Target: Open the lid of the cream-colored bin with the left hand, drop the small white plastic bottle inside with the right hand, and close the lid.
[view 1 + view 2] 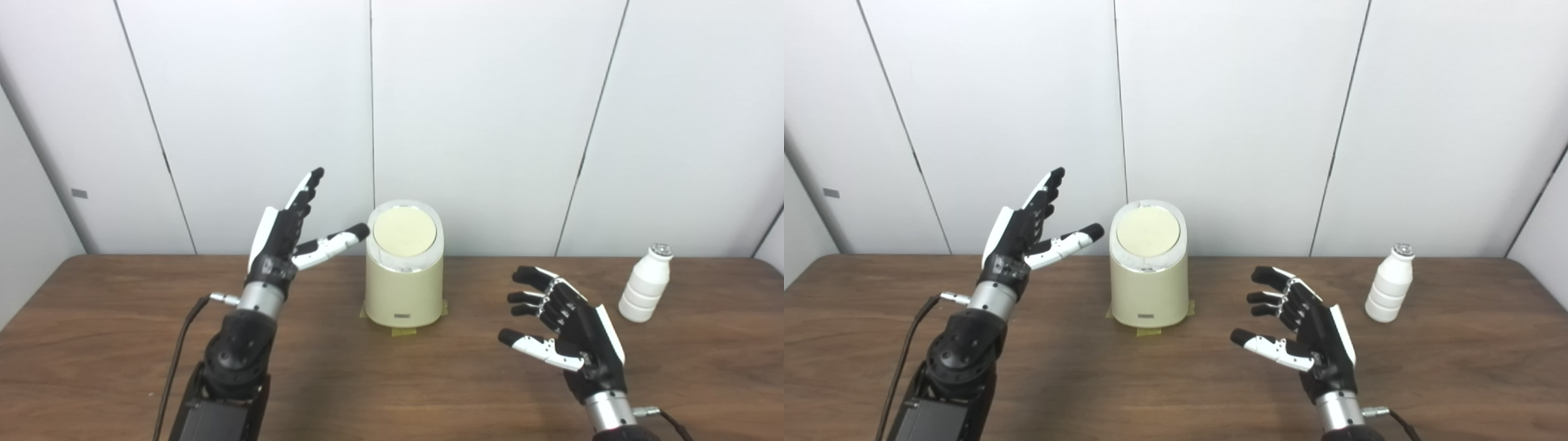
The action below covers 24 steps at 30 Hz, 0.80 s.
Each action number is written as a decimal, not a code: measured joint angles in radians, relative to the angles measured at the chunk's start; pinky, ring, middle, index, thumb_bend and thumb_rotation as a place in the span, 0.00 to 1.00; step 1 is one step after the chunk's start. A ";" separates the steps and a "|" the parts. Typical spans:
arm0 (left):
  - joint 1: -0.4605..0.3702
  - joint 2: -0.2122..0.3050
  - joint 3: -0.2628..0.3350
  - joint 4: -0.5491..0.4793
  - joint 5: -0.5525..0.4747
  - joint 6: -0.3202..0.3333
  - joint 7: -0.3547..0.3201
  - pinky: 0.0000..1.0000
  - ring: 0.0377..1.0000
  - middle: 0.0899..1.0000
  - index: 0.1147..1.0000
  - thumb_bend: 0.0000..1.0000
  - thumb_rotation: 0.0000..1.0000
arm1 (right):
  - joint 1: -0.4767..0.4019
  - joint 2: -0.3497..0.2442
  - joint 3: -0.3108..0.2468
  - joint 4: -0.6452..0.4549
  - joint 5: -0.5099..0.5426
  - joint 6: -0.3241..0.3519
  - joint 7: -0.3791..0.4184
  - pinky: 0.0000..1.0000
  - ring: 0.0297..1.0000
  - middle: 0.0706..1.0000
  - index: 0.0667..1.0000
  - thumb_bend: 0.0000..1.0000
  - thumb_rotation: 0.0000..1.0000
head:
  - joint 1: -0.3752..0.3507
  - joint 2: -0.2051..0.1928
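Observation:
The cream-colored bin [404, 288] stands at the middle of the table near the wall, its round lid [405, 232] down. My left hand [288, 236] is raised just left of the bin, open with fingers spread, thumb tip close to the lid's rim. The small white plastic bottle [646, 283] stands upright at the far right. My right hand [566, 327] hovers open over the table between bin and bottle, holding nothing.
The brown wooden table [380, 380] spreads in front of the bin. Yellow tape [404, 331] peeks out at the bin's base. White wall panels [478, 110] rise close behind. A cable [177, 361] trails from my left wrist.

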 measured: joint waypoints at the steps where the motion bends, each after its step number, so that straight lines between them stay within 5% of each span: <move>1: -0.020 -0.001 -0.006 0.026 0.008 -0.007 0.004 0.98 1.00 0.99 1.00 0.88 0.33 | 0.000 0.001 -0.001 0.000 0.001 -0.001 0.000 0.56 0.62 0.73 0.69 0.79 0.14 | -0.003 -0.002; 6: -0.092 -0.007 -0.025 0.168 0.034 -0.034 0.021 1.00 1.00 1.00 1.00 0.89 0.33 | -0.007 0.012 -0.009 0.028 0.005 -0.037 -0.004 0.51 0.60 0.73 0.69 0.79 0.14 | -0.011 -0.002; 15: -0.132 -0.009 -0.046 0.271 0.076 -0.060 0.054 0.99 1.00 1.00 1.00 0.89 0.36 | -0.021 0.017 -0.026 0.091 0.030 -0.084 -0.007 0.52 0.61 0.75 0.73 0.83 0.20 | -0.018 -0.005; 24: -0.167 -0.007 -0.095 0.318 0.149 -0.076 0.062 0.86 1.00 1.00 1.00 0.90 0.29 | -0.023 0.018 -0.026 0.091 0.031 -0.104 -0.012 0.51 0.61 0.76 0.74 0.81 0.20 | -0.022 0.002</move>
